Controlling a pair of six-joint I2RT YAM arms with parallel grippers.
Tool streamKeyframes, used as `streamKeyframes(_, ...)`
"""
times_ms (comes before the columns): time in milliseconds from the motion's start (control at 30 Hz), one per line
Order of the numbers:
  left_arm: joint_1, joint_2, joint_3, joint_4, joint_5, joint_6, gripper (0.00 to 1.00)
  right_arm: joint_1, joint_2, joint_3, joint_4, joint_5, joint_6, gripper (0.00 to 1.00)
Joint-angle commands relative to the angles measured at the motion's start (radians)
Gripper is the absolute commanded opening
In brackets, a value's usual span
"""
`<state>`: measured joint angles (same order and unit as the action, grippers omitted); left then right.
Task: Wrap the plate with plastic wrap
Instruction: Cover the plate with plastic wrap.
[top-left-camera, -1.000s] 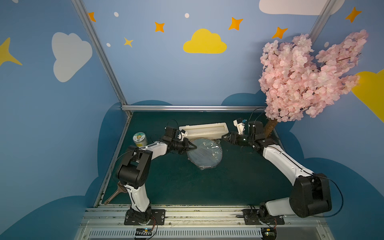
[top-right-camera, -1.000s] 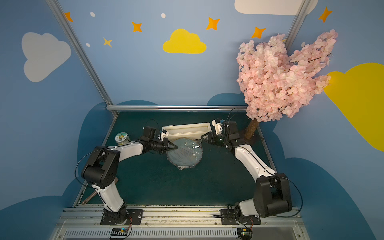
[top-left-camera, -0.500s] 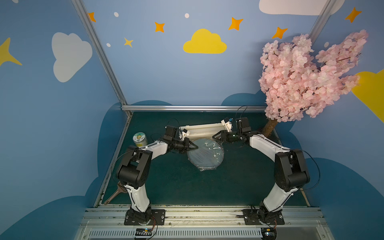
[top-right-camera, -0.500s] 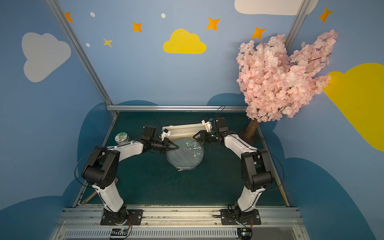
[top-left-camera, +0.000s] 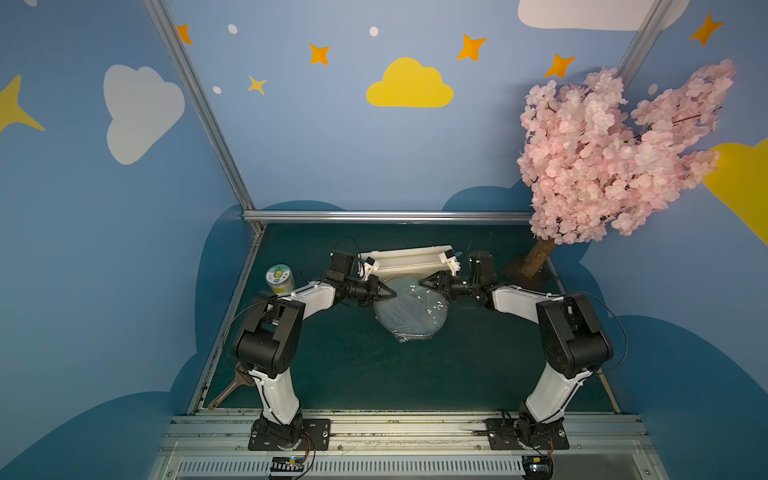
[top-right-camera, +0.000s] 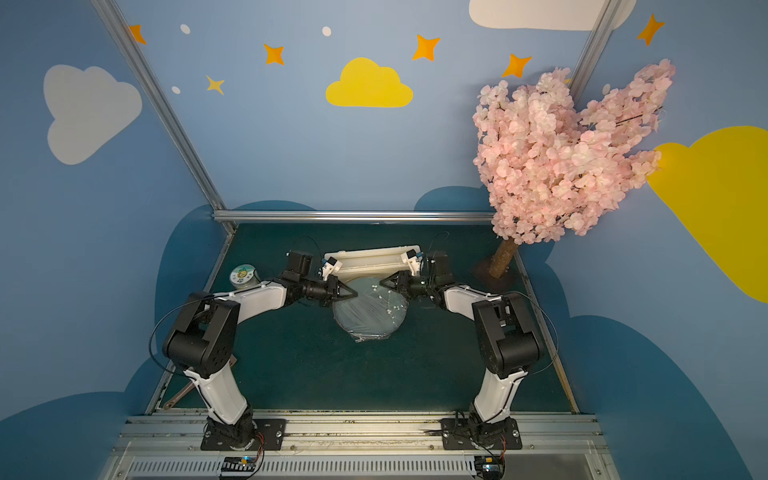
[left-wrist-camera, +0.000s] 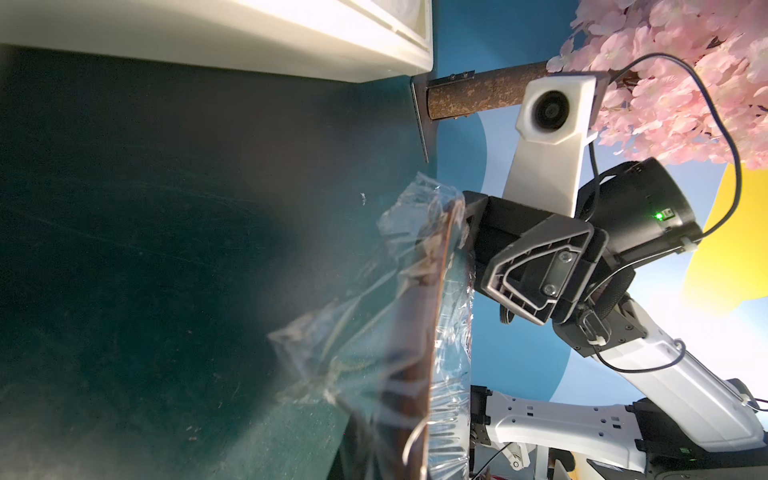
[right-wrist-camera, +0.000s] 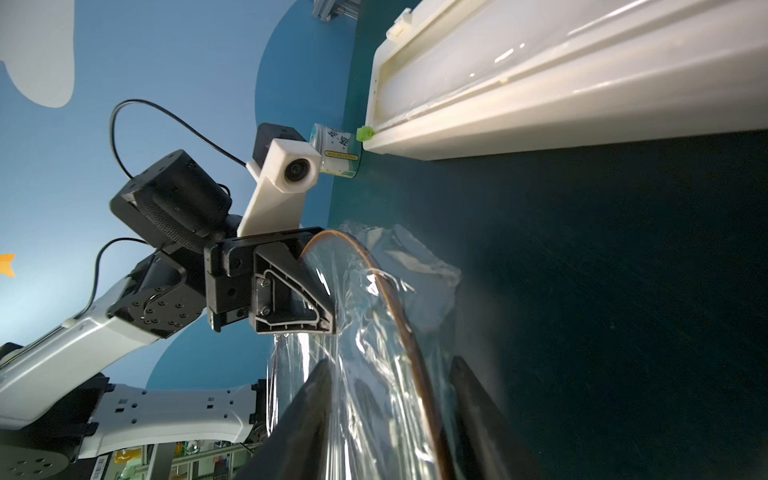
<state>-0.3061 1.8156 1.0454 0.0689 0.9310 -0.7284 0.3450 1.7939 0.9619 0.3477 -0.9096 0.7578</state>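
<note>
Plate (top-left-camera: 411, 309) rim pinched by left claw (top-left-camera: 392, 293), right claw (top-left-camera: 421, 283) parted astride

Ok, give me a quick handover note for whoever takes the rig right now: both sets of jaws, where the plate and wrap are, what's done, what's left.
Left gripper: jaws shut on the rim of the plate.
Right gripper: jaws open, straddling the opposite rim, not clamped.
Plate: in front of the dispenser box, seemingly lifted off the mat.
Plastic wrap: covers the plate's face; loose edges hang underneath.
Done: film laid over the top.
Left: tuck the loose edges under, then set the plate down.
</note>
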Motion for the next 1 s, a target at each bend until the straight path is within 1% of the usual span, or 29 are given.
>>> streamKeyframes(0, -0.007, -0.032, 0.053, 0.097, 0.09, -0.026, 0.13, 0.024, 0.002, -0.028, 0.136, -0.053, 0.093, 0.4)
streamKeyframes(33, -0.007, -0.032, 0.052, 0.098, 0.089, -0.025, 0.13, 0.025, 0.005, -0.029, 0.154, -0.059, 0.106, 0.36)
streamKeyframes(100, -0.007, -0.033, 0.046, 0.101, 0.085, -0.023, 0.13, 0.025, 0.008, -0.031, 0.191, -0.072, 0.138, 0.24)
streamKeyframes(133, -0.007, -0.034, 0.044, 0.101, 0.081, -0.023, 0.13, 0.024, 0.011, -0.032, 0.209, -0.076, 0.151, 0.2)
streamKeyframes(233, -0.007, -0.041, 0.042, 0.086, 0.071, -0.009, 0.13, 0.023, 0.012, -0.035, 0.233, -0.087, 0.166, 0.17)
streamKeyframes(367, -0.007, -0.053, 0.047, 0.052, 0.053, 0.019, 0.14, 0.019, 0.0, -0.037, 0.193, -0.086, 0.135, 0.07)
streamKeyframes(400, -0.006, -0.056, 0.047, 0.047, 0.051, 0.022, 0.15, 0.017, -0.005, -0.038, 0.183, -0.086, 0.127, 0.03)
streamKeyframes(467, -0.005, -0.056, 0.05, 0.036, 0.047, 0.03, 0.19, 0.014, -0.017, -0.038, 0.155, -0.08, 0.106, 0.0)
streamKeyframes(533, -0.005, -0.057, 0.048, 0.026, 0.036, 0.036, 0.24, 0.01, -0.036, -0.038, 0.119, -0.067, 0.08, 0.0)
streamKeyframes(600, -0.003, -0.063, 0.044, 0.012, 0.019, 0.044, 0.34, 0.005, -0.061, -0.035, 0.061, -0.045, 0.038, 0.0)
streamKeyframes(633, -0.001, -0.067, 0.041, 0.002, 0.008, 0.047, 0.39, 0.002, -0.075, -0.035, 0.037, -0.031, 0.018, 0.0)
streamKeyframes(700, 0.006, -0.078, 0.033, -0.024, -0.024, 0.058, 0.55, -0.004, -0.105, -0.032, -0.036, 0.005, -0.031, 0.0)
streamKeyframes(767, 0.024, -0.096, 0.013, -0.053, -0.072, 0.065, 0.67, -0.012, -0.127, -0.032, -0.089, 0.037, -0.068, 0.0)
streamKeyframes(800, 0.037, -0.109, -0.002, -0.067, -0.102, 0.063, 0.71, -0.017, -0.134, -0.031, -0.121, 0.056, -0.089, 0.0)
streamKeyframes(867, 0.072, -0.141, -0.043, -0.074, -0.159, 0.049, 0.75, -0.021, -0.142, -0.031, -0.171, 0.08, -0.128, 0.0)
streamKeyframes(967, 0.116, -0.215, -0.141, 0.001, -0.238, 0.005, 0.79, -0.022, -0.126, -0.032, -0.209, 0.105, -0.177, 0.0)
